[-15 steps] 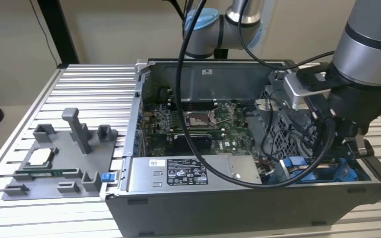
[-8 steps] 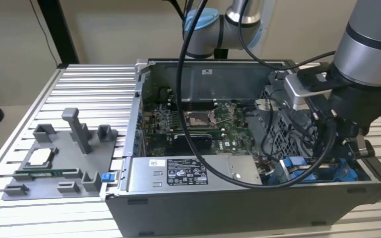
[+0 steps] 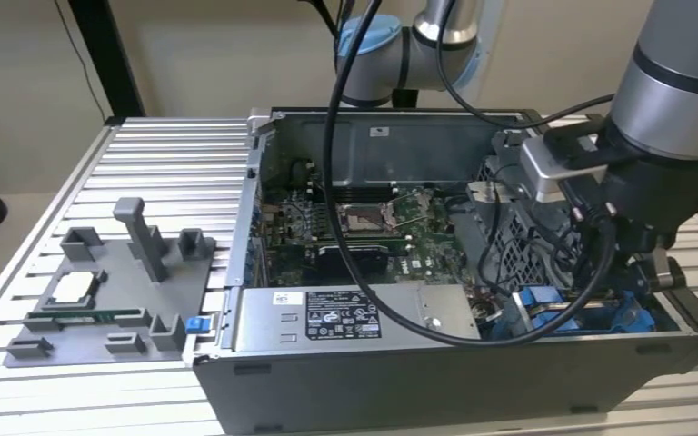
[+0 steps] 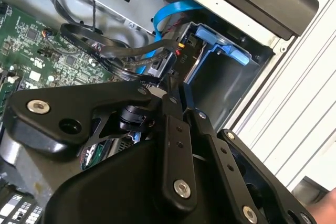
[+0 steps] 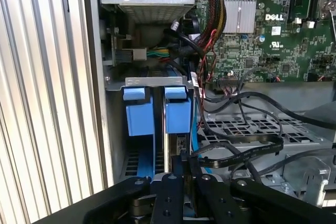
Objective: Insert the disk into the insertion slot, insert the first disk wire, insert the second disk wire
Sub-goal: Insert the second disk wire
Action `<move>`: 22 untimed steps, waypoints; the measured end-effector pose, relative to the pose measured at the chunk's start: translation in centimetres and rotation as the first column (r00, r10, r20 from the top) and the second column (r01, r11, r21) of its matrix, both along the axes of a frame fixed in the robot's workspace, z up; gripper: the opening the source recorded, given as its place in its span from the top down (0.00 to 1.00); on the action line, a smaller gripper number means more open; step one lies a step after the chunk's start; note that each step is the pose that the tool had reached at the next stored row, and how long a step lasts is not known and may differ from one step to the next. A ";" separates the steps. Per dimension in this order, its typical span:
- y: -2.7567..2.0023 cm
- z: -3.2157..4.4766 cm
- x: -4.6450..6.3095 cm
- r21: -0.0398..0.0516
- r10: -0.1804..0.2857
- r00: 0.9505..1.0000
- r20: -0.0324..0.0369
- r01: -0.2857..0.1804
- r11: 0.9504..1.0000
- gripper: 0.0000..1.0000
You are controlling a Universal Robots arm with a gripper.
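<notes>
At the exterior view's right end of the open grey computer case (image 3: pixel 446 391), the black gripper (image 5: pixel 184 174) reaches down into the blue-railed grey metal drive bay (image 5: pixel 137 169). Its jaws sit closed beside the blue-framed silver disk (image 5: pixel 176 145), which stands partly inside the bay, just beside black cables (image 5: pixel 236 153).

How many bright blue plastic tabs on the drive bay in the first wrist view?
2: one bright blue plastic tab toward the case wall, the other blue tab beside it toward the green motherboard. More may be hidden behind the black gripper.
</notes>
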State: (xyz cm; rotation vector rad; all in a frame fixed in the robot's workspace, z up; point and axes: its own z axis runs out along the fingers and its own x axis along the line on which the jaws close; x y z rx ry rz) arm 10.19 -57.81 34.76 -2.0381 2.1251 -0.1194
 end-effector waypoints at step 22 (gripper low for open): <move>-0.19 -0.70 0.0 0.008 0.011 1.000 0.029 -0.011 1.000 1.00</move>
